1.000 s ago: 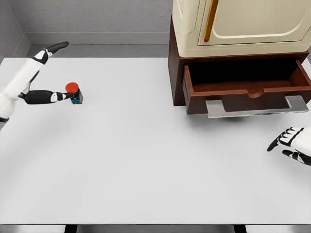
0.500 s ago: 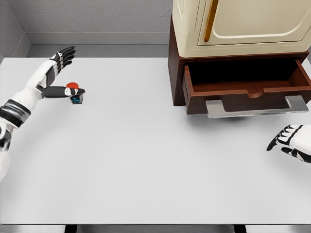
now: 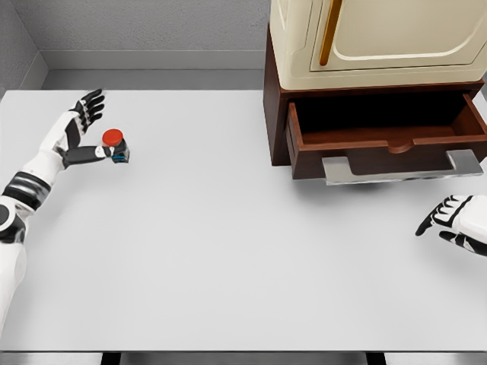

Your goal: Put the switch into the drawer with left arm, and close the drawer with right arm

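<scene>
The switch [image 3: 115, 144], a red round button on a small dark base with blue marks, stands on the white table [image 3: 228, 251] at the far left. My left hand [image 3: 90, 128] is right beside it on its left, open. The fingers [image 3: 91, 102] spread up and away, and the thumb [image 3: 93, 153] reaches to the switch's base without closing on it. The brown drawer [image 3: 388, 143] is pulled out at the upper right, with a grey handle [image 3: 403, 169] on its front. My right hand [image 3: 450, 220] hovers open at the right edge, below the handle.
The drawer belongs to a brown base under a cream cabinet [image 3: 373, 38] at the back right. A grey wall runs behind the table. The table's front edge shows at the bottom of the view.
My left forearm has swung lower and the hand has turned, fingers now fanned out beside the switch. The switch stays in about the same spot. The right hand has barely moved.
</scene>
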Available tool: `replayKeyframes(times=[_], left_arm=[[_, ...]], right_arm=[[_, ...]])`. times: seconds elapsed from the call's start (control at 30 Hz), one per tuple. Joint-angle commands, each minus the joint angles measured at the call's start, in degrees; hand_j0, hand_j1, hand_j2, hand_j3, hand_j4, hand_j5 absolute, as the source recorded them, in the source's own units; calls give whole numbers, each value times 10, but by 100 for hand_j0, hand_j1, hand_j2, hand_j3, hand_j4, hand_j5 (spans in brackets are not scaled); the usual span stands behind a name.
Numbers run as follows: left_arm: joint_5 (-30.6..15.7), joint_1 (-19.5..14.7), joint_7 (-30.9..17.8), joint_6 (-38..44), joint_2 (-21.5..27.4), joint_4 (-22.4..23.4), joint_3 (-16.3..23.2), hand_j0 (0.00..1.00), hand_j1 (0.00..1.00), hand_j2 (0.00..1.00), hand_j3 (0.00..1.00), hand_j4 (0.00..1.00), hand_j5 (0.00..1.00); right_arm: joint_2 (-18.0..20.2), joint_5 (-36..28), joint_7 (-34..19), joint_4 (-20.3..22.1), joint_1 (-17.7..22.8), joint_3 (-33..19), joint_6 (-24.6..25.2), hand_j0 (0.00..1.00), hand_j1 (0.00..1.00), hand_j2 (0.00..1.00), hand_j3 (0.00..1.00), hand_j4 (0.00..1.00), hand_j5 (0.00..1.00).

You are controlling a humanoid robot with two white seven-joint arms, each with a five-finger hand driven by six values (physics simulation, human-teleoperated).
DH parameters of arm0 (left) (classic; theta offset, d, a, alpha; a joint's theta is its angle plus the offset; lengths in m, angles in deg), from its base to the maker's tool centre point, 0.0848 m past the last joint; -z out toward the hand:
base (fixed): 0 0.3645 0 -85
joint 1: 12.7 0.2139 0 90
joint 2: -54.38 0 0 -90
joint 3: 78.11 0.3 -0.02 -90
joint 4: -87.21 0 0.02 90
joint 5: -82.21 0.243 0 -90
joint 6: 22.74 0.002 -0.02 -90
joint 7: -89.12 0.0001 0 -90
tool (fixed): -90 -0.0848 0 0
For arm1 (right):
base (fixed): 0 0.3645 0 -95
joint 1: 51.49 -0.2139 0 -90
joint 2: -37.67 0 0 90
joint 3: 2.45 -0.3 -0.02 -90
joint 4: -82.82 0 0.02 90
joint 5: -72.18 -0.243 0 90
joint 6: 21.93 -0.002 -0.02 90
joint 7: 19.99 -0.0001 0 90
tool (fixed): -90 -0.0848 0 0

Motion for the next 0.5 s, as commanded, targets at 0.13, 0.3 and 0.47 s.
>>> replayKeyframes(times=[0.13,0.3,0.47], left_arm=[[4,0,3,-19,-3,30,2,100,100,100,100,100,100],[46,-7,3,-19,-21,44,1,100,100,100,100,100,100],[60,-18,4,-39,-32,62,2,100,100,100,100,100,100]], right_arm=[[2,-3,0,5,-1,0,0,56,56,56,56,56,56],[3,-3,0,4,-1,-1,0,56,56,56,56,56,56],[12,-3,0,5,-1,-1,0,60,60,60,60,60,60]])
